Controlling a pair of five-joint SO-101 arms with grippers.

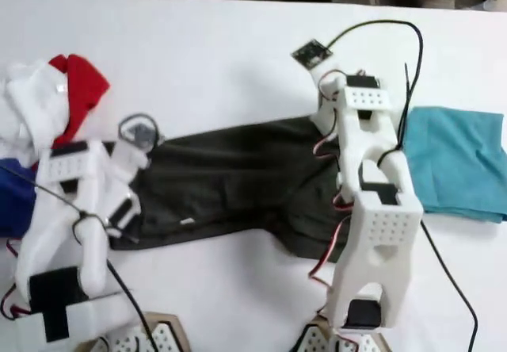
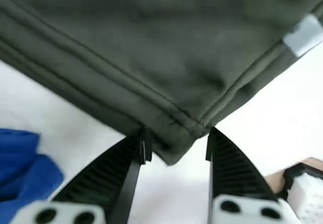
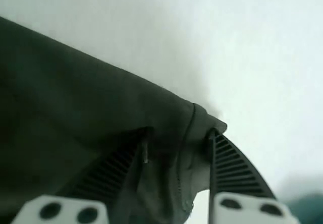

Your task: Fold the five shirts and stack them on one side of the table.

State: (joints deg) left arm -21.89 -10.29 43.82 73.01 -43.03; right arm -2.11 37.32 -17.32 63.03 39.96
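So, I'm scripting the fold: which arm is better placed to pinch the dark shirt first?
Probably right: the dark shirt lies deep between the right hand's open fingers, while the left hand only straddles a corner's tip.

Spread shirt [image 1: 230, 181]: dark olive green, plain, same-colour stitching at the hem; small pale grey tag [image 2: 303, 35].
Folded shirt [image 1: 459, 162]: teal, plain.
Heap: red shirt [image 1: 83, 86], white shirt [image 1: 28, 106], blue shirt [image 1: 14, 201], all plain.
Counter [image 1: 206, 51]: white.
Left hand [image 2: 175, 143], right hand [image 3: 177, 143]: black ribbed fingers, white bases.
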